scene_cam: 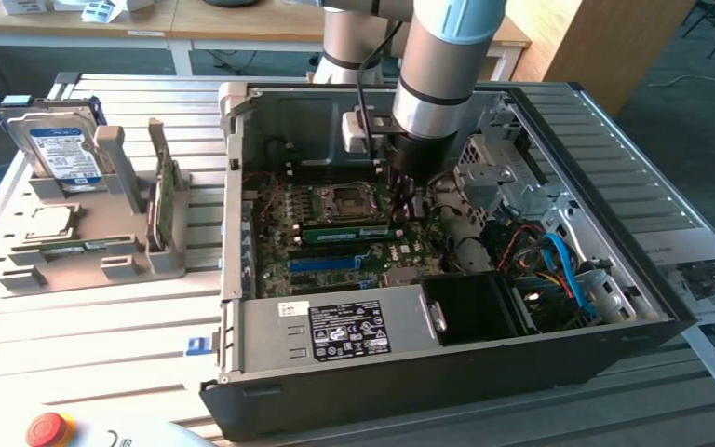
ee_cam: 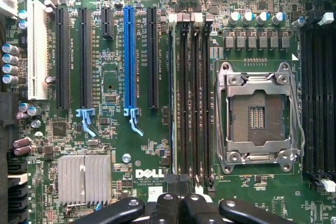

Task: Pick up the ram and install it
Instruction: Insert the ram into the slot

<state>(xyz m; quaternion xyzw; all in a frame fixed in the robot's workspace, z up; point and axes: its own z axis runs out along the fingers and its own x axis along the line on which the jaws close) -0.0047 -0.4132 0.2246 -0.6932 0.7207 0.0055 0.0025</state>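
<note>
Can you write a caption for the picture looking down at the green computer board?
Shut pincer pressing a ram stick into a slot beside the empty CPU socket.

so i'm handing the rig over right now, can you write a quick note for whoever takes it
End effector: shut, down inside the open computer case, just over the motherboard.
Ram: out of the tray and lying along a memory slot beside the empty processor socket; the end effector is at one end of it.
Done: ram picked up and brought to its slot.
Left: the pictures do not settle whether the ram is pressed fully home, or whether the end effector is touching it. The arm has not yet come out of the case.
</note>
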